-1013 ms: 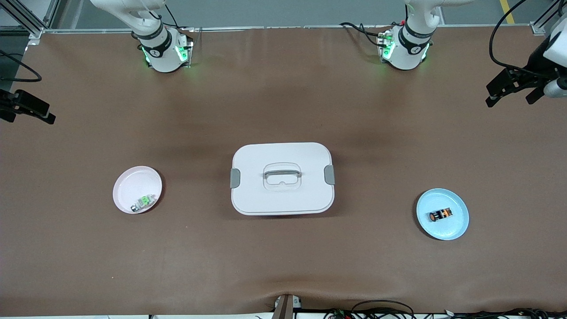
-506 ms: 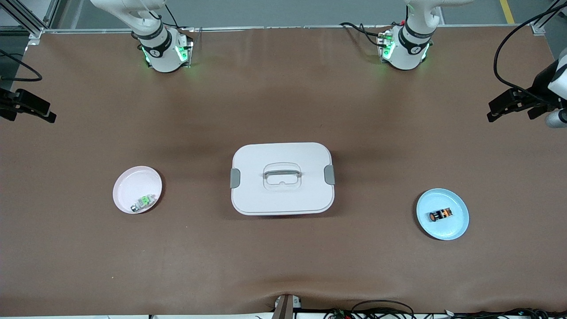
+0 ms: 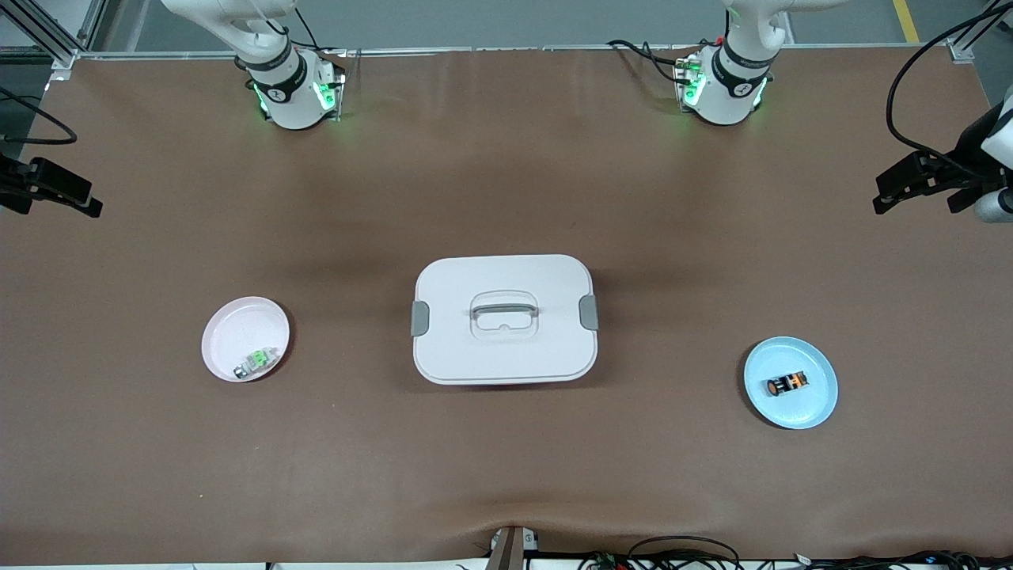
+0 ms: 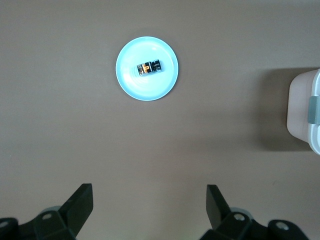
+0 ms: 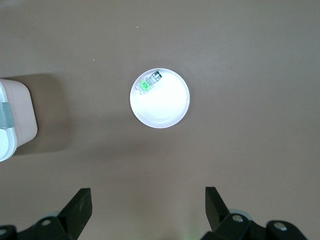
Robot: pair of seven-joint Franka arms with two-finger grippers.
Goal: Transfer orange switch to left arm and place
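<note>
Hovering high at the table's ends, left end effector [image 3: 922,184] and right end effector [image 3: 55,198] gape wide, empty.

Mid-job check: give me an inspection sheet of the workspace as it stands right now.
Surface: brown table, slight wrinkle at the edge nearest the front camera.
Job's things: orange switch lies on the blue plate toward the left arm's end; box shut at the table's middle.
Clutter: pink plate toward the right arm's end, holding a green-and-silver part.
Grippers: left gripper open, up over the table's edge at its own end; right gripper open, over its own end; both empty.
Cables: black cables along the near edge and by the arm bases.
Surroundings: metal frame at the corners.
</note>
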